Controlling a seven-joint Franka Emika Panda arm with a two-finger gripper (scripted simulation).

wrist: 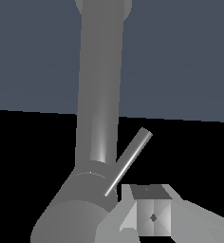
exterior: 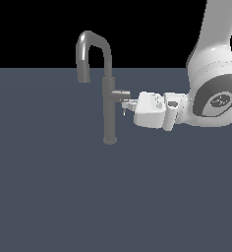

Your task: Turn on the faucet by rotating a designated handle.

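Faucet (exterior: 108, 98), tall grey metal with gooseneck spout: thin grey lever handle (wrist: 128, 161) lies just beside the white hand (exterior: 129, 104), apparently positioned for pushing; finger spacing cannot be determined.

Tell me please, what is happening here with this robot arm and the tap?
A single robot arm reaches in from the exterior view's right toward a tall grey faucet standing on a flat dark surface. Its gripper is right beside the short side stub of the column, where the thin lever handle sits. In the wrist view one fingertip is next to the handle; whether it touches is unclear.
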